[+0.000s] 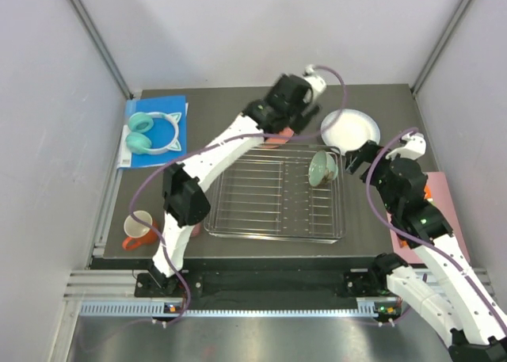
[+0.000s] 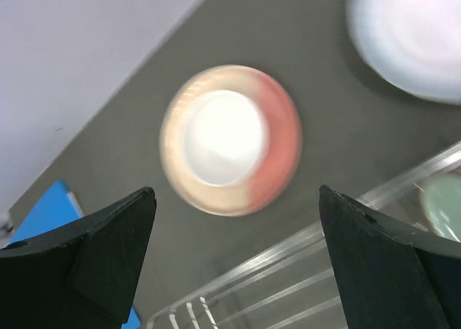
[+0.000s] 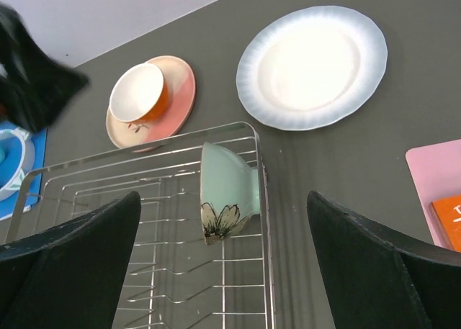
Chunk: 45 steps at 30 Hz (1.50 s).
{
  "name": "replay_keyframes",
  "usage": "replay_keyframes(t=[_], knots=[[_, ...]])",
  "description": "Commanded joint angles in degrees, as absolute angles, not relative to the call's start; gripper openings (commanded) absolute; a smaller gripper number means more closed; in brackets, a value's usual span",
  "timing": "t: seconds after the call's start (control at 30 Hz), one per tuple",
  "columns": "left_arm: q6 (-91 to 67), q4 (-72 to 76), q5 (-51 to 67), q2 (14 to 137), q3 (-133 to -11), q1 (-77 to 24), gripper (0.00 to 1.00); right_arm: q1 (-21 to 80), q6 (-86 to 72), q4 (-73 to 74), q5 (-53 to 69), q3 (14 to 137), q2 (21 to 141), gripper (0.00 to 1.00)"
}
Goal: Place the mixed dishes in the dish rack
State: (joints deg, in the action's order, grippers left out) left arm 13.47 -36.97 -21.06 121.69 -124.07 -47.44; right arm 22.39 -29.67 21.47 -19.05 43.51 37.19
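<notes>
At the far left of the table lies a flat blue board (image 1: 154,132) carrying a teal headset-like ring (image 1: 150,132), and nearer the arms an orange mug with white inside (image 1: 141,225) sits on the dark tabletop (image 1: 238,100), well apart from both grippers. The left gripper (image 2: 237,192) reaches to the far side of the table, its black fingers (image 2: 94,250) spread wide and holding nothing; directly under the gap, not touched, is the round pink-and-cream plate (image 2: 279,138) with the orange bowl with white inside (image 2: 225,136) sitting in it, just beyond the far rim of the large silver wire dish rack (image 1: 277,200). In the rack's far right corner the mint-green bowl with a flower pattern (image 3: 227,188) stands tipped on its side against the rim. The round white plate with a pale blue edge (image 3: 311,66) lies flat on the table just beyond that corner. The right gripper (image 3: 223,196) hovers to the right of the mint-green bowl, fingers wide apart and empty, the bowl lined up between them but clear of both. A pink mat (image 3: 432,178) lies at the right edge.
</notes>
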Motion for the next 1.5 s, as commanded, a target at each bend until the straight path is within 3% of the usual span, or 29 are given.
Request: replay_keyframes(t=[0.0,0.33,0.53,1.33,1.43,1.47], knots=[[5.2,-39.6,-26.7,122.5,-132.3,-43.2,0.99,22.9,-29.8,19.4,-18.5,44.2,35.8,0.98],[-7.0,-38.9,-10.8,130.2,-134.8,-36.0,0.99,22.9,-29.5,19.6,-18.6,44.0,35.2,0.98],[-6.7,-37.1,-7.9,134.6,-134.8,-35.3,0.99,22.9,-30.3,19.3,-18.4,42.2,34.2,0.98],[2.2,-29.0,-17.6,143.6,-132.2,-35.1,0.9,22.9,-32.7,17.1,-16.8,39.2,33.5,0.97],[2.5,-28.2,-17.9,144.3,-132.2,-35.0,0.78,22.9,-32.8,17.4,-16.7,38.9,33.2,0.97],[2.6,-28.0,-17.9,144.5,-132.2,-34.9,0.64,22.9,-32.8,17.4,-16.8,39.0,33.1,0.97]])
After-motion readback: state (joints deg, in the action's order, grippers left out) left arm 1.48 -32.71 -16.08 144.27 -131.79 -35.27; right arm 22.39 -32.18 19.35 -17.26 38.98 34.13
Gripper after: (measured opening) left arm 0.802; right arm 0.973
